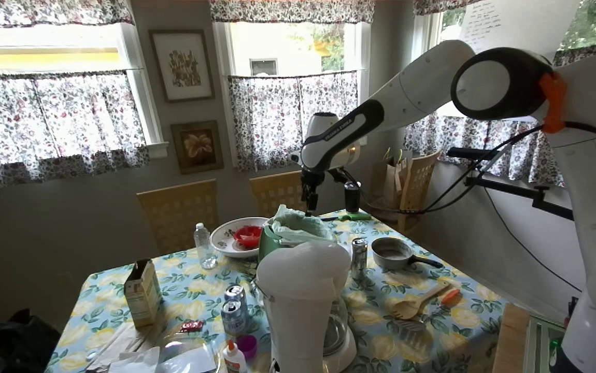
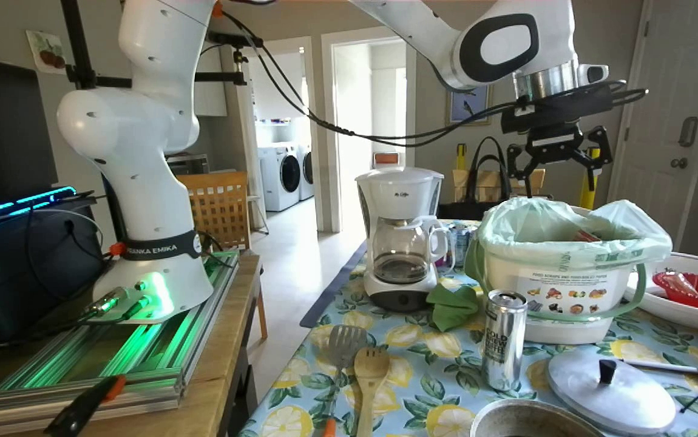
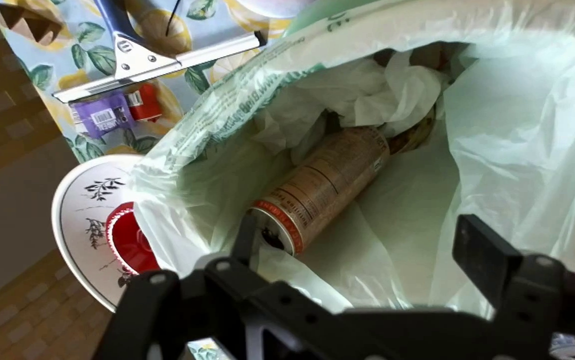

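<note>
We've got the gripper [image 3: 362,245] spread wide, empty, above the lined bin [image 2: 558,285] — tan can [image 3: 325,187] already inside, silver can [image 2: 505,340] standing outside — though whether it brushes the liner [image 3: 527,130] we can't quite tell.

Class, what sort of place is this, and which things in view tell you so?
Probably the dining area of a home: a coffee maker stands on a lemon-patterned tablecloth, and floral curtains hang in the room.
</note>
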Controlling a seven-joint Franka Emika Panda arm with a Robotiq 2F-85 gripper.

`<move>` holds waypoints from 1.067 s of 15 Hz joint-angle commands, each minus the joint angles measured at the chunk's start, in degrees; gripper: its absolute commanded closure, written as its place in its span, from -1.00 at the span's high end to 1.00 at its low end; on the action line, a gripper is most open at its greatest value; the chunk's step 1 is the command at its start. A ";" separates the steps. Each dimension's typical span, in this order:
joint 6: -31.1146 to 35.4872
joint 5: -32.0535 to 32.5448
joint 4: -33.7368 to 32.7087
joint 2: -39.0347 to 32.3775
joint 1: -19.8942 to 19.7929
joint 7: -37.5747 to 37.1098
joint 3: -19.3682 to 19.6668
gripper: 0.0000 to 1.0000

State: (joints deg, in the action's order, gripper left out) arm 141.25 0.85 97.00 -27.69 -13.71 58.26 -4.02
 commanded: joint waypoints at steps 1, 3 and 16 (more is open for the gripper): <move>-5.89 -0.99 -9.01 -6.27 -0.14 4.86 -0.78 1.00; -7.79 -0.28 -11.55 -8.11 0.15 6.48 -0.58 1.00; -6.09 0.40 -21.33 -18.46 2.55 6.45 -0.79 1.00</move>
State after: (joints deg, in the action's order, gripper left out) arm 135.99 1.03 80.07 -43.00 -11.55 63.97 -4.49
